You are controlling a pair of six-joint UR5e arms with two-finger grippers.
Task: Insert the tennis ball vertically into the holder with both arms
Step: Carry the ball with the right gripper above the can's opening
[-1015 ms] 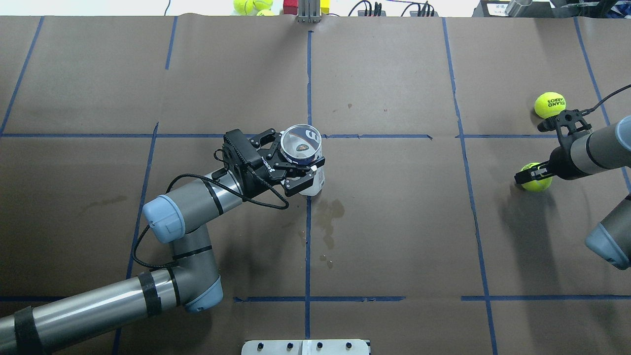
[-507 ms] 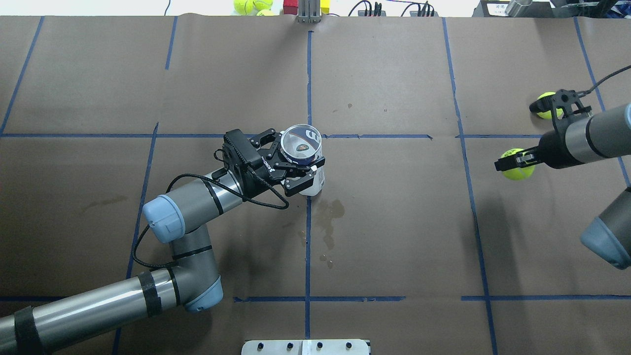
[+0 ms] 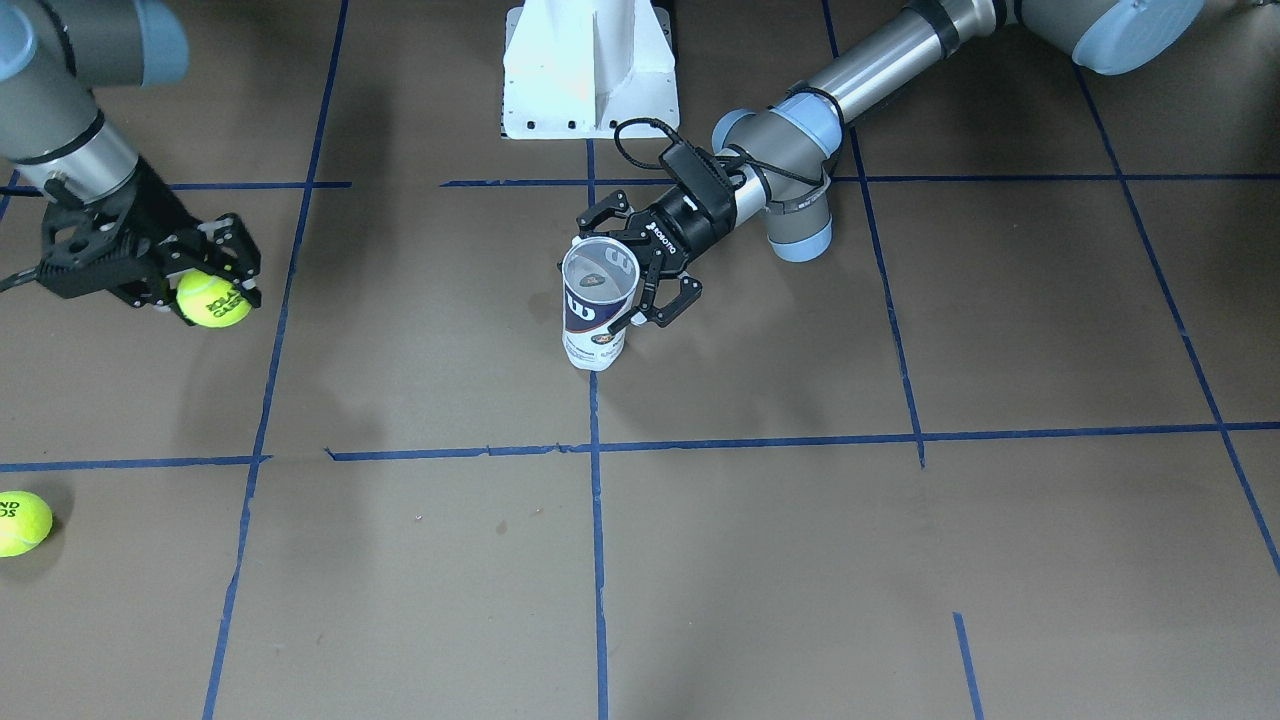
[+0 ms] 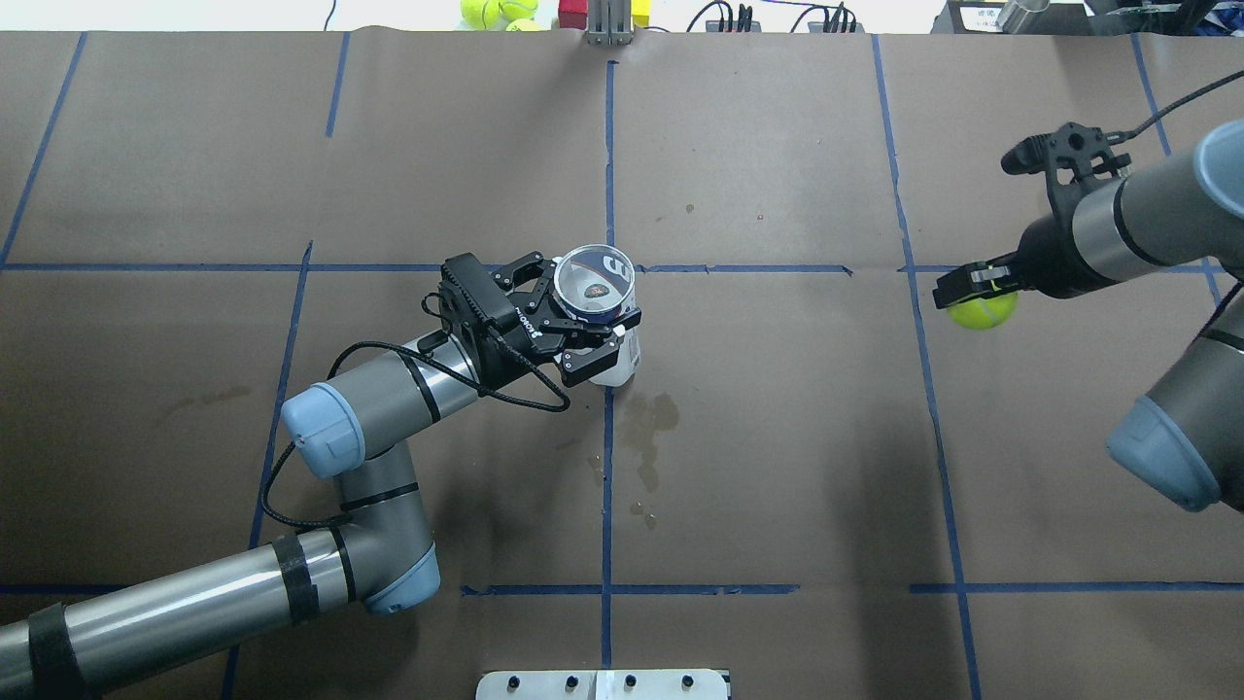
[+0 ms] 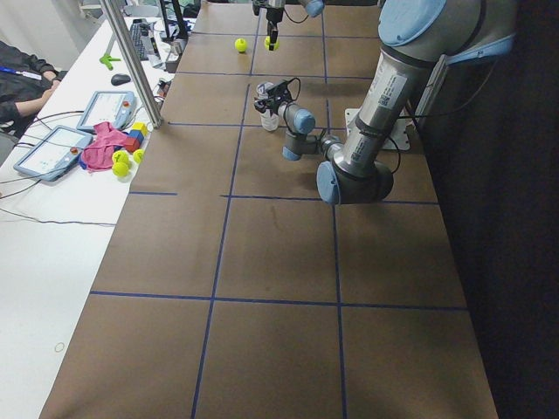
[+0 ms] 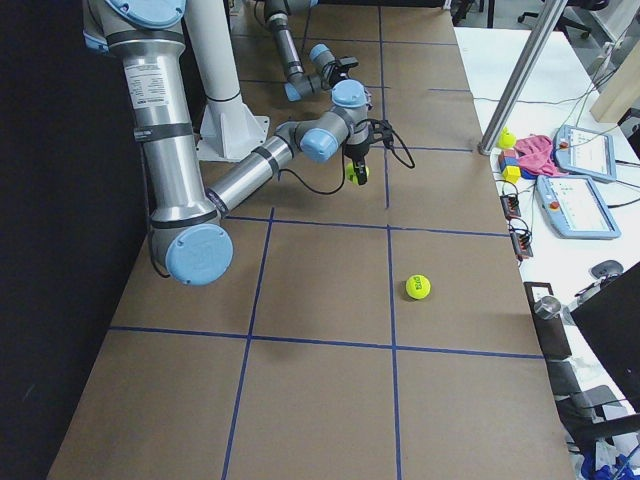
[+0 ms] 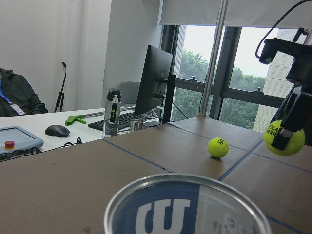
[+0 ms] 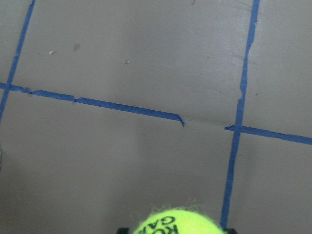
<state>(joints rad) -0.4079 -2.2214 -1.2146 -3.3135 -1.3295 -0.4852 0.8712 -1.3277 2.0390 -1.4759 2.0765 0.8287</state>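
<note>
The holder (image 4: 595, 290), a clear Wilson can with a white and navy label, stands upright with its mouth open near the table's middle. It also shows in the front view (image 3: 597, 305) and its rim shows in the left wrist view (image 7: 187, 195). My left gripper (image 4: 604, 326) is shut on the holder's side. My right gripper (image 4: 977, 292) is shut on a yellow tennis ball (image 4: 984, 312) and holds it above the table, far to the holder's right. The held ball also shows in the front view (image 3: 213, 300) and the right wrist view (image 8: 178, 222).
A second tennis ball (image 3: 22, 522) lies loose on the table beyond my right arm. The white pedestal (image 3: 590, 70) stands at the robot's base. More balls (image 4: 496, 12) and coloured blocks lie past the far edge. A wet stain (image 4: 649, 420) marks the paper.
My right gripper has risen with the tennis ball and carried it toward the table's middle. The left gripper and the holder have not moved.
</note>
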